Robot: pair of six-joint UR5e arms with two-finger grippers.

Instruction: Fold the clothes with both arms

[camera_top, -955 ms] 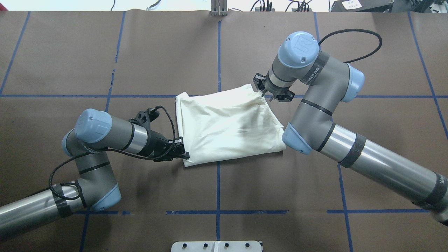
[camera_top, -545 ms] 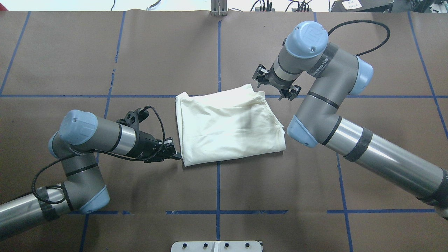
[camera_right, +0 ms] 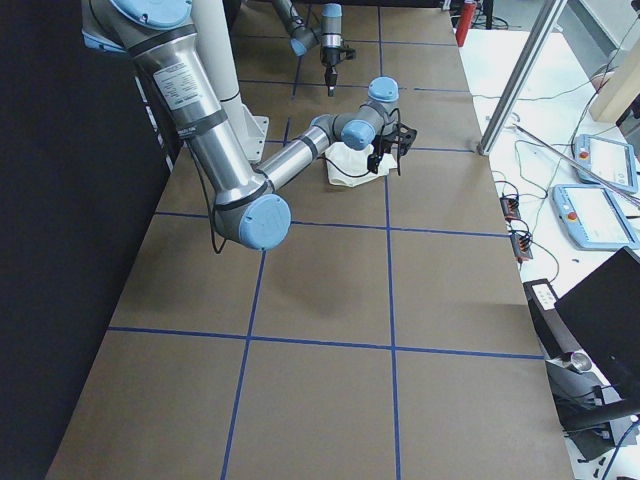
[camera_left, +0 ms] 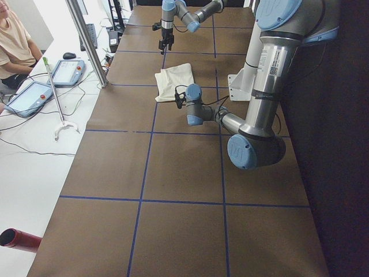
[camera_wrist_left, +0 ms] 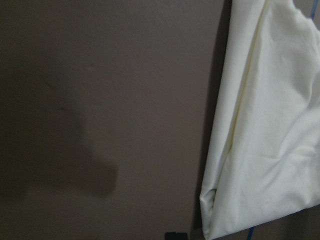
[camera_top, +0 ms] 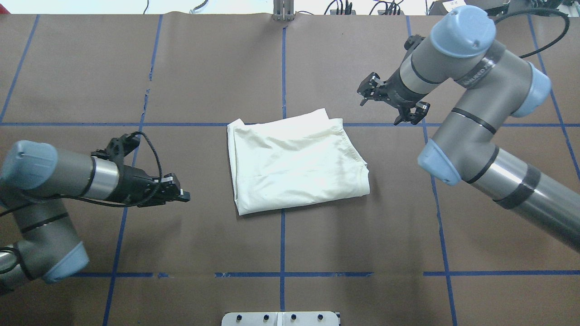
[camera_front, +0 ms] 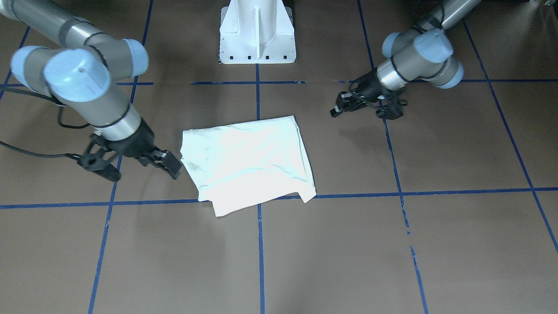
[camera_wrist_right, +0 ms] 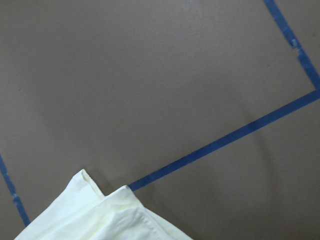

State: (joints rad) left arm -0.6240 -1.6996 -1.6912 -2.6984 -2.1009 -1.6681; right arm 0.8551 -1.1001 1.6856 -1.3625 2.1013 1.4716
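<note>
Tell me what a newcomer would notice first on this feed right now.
The cream shirt, folded into a rough rectangle, lies at the middle of the brown table. The left hand hangs off its near-left corner and the right hand beyond its far-right corner. Neither touches the cloth.

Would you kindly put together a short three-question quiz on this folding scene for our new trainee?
1. True or false: the left gripper is gripping the shirt.
2. The shirt is: A) draped over an arm; B) folded, lying flat on the table; C) hanging off the table's edge.
3. In the front-facing view, which gripper is at the picture's left side?
Key: 1. False: it is clear of the shirt, with bare table between them. 2. B. 3. The right gripper.
</note>
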